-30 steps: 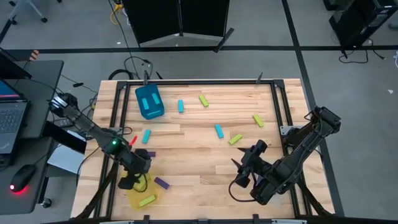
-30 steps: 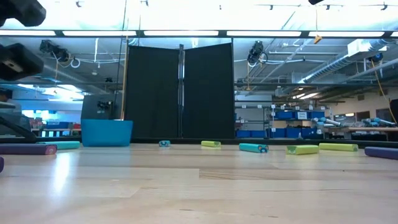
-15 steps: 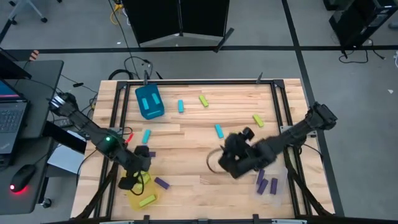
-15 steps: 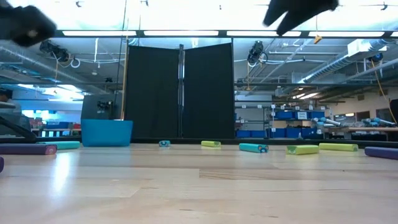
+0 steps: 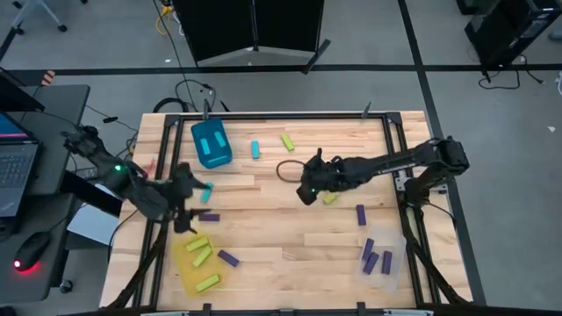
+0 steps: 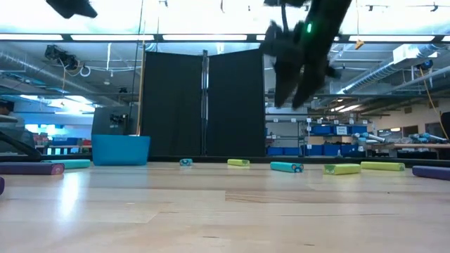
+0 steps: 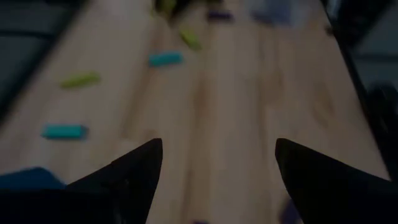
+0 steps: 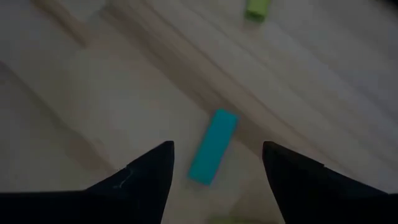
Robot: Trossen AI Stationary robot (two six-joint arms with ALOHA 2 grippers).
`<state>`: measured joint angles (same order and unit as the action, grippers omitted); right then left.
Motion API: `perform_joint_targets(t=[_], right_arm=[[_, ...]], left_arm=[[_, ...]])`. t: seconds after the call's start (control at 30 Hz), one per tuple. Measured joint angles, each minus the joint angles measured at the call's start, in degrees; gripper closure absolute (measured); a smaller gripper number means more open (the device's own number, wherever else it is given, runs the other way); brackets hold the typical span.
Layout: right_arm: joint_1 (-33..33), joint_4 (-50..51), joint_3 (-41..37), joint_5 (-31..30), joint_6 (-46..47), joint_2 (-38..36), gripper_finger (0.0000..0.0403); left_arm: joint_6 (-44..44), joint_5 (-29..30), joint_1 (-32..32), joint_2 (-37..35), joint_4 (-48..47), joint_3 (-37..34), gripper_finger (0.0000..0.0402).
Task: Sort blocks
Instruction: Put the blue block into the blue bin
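My right gripper hangs open over the middle of the table. In the right wrist view a cyan block lies on the wood between its open fingertips. My left gripper is open and holds nothing, just left of another cyan block. More blocks lie loose: cyan, lime, lime, lime, purple and purple. In the low view the right arm hangs at the upper centre.
A teal bin with cyan blocks stands at the back left. A yellow bin holding lime blocks is at the front left. A clear bin with purple blocks is at the front right. A black frame edges the table.
The left gripper opened, left the yellow bin and moved back toward the cyan block. The right arm swung from the clear bin to above the middle cyan block.
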<state>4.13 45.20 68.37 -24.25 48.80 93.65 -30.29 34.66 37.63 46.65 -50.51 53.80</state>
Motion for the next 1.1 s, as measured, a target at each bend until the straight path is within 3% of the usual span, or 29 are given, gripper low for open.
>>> perform_joint_targets(t=[0.2, 0.4, 0.7, 1.1], right_arm=[[-4.8, -12.9, -8.7, 5.7, -1.3, 0.0, 0.0126], [-7.1, -18.6, -14.3, 6.0, -0.4, 0.0, 0.0119], [-7.3, -23.3, -17.3, 6.0, 0.1, 0.0, 0.0119], [-7.2, -25.1, -14.8, 5.2, 0.6, 10.4, 0.0122]], left_arm=[[1.7, 9.6, 0.0, -3.5, 0.0, 0.0, 0.0082], [3.7, 18.4, 0.0, -3.7, 0.2, 0.0, 0.0082], [3.5, 21.3, 0.0, -3.6, 0.3, 0.0, 0.0082], [3.0, 21.7, 0.0, -3.6, 0.3, 0.0, 0.0082]])
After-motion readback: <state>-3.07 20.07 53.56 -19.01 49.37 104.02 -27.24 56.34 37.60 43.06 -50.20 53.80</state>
